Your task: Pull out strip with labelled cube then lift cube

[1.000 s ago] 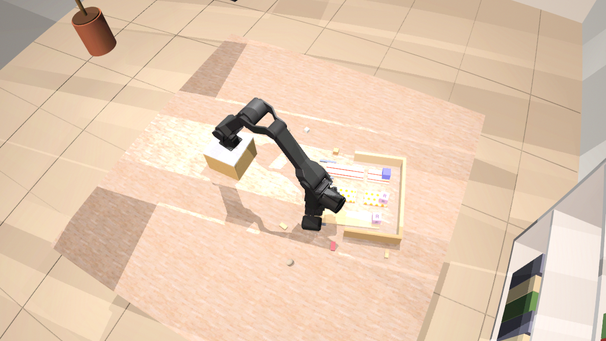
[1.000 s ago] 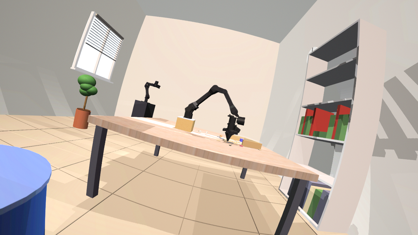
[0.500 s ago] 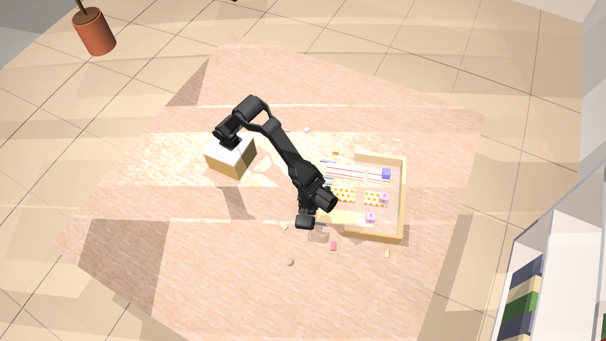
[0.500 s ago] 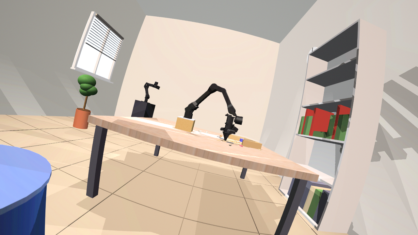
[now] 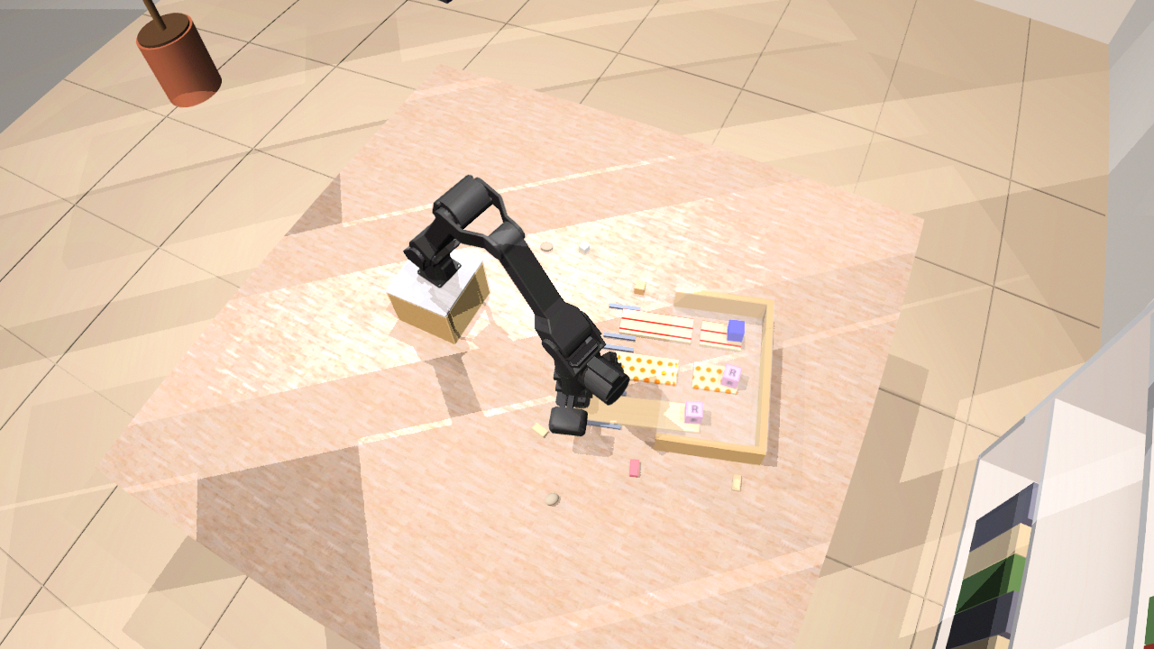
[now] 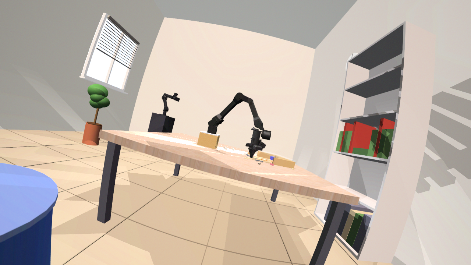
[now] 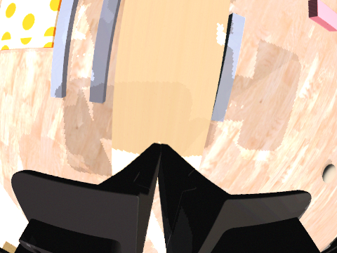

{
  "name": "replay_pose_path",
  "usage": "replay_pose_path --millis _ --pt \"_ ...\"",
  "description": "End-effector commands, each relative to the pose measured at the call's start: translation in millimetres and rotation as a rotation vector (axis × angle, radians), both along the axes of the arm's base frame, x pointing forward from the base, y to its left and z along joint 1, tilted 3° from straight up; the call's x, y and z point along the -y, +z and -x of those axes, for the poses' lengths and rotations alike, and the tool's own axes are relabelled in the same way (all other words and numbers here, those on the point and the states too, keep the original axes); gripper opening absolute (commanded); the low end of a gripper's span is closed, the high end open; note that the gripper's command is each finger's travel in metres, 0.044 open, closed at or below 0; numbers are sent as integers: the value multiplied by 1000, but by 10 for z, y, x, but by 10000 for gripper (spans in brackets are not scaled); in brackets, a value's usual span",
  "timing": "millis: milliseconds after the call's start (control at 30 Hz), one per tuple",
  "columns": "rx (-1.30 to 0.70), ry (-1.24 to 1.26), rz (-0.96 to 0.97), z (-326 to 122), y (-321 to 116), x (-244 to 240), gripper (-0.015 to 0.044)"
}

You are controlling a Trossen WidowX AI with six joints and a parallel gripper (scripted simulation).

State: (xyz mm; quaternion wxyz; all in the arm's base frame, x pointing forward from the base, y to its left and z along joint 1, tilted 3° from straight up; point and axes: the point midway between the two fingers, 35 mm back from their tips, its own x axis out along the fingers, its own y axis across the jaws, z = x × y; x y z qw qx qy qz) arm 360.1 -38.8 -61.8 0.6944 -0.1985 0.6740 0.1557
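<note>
The plain tan strip (image 5: 633, 410) (image 7: 165, 63) looks unbroken where it shows, and a pink cube marked R (image 5: 693, 412) stands on its far end. The dotted strip (image 5: 654, 370) (image 7: 38, 24) is in two pieces with a gap; another R cube (image 5: 730, 375) stands on its far piece. The red-striped strip (image 5: 655, 327) is also split, with a blue cube (image 5: 736, 330) on its far piece. My gripper (image 6: 251, 156) (image 7: 159, 150) is shut and empty, its tips over the near end of the plain strip. Whether they touch it I cannot tell. The arm hides the tips in the top view.
A low wooden wall (image 5: 767, 379) surrounds the far ends on three sides. Grey rails (image 5: 624, 306) (image 7: 229, 70) flank the strips. A pink block (image 5: 634, 468) (image 7: 324, 17), a stone (image 5: 552, 499) (image 7: 329, 173) and a small tan block (image 5: 638, 287) lie outside.
</note>
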Motion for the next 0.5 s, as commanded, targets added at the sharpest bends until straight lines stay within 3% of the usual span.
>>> replay_pose_path --millis 0,467 --pt "-25 -5 2 132 -55 57 0" --pt "-26 -5 3 323 -57 154 0"
